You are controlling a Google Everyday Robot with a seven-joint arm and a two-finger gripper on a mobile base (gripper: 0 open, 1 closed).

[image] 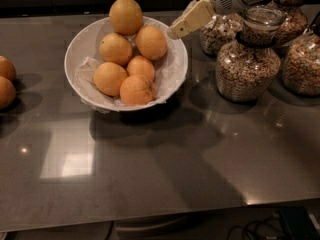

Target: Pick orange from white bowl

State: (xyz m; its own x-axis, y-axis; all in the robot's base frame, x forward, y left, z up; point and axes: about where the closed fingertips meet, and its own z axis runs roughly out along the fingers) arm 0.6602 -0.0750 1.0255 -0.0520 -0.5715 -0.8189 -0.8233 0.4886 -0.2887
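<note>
Grey glossy tabletop (pixel 175 179) carrying white bowl (pixel 176 60) and glass jars (pixel 247 66).
Bowl, paper-lined, sits left of centre and holds six fruits; the orange (pixel 126 15) (largest of the six) rests at the far rim, above the others. Grain-filled jars stand to the right. Cream gripper hangs over the bowl's far right rim, apart from the fruit; whether released or clenched cannot be told.
</note>
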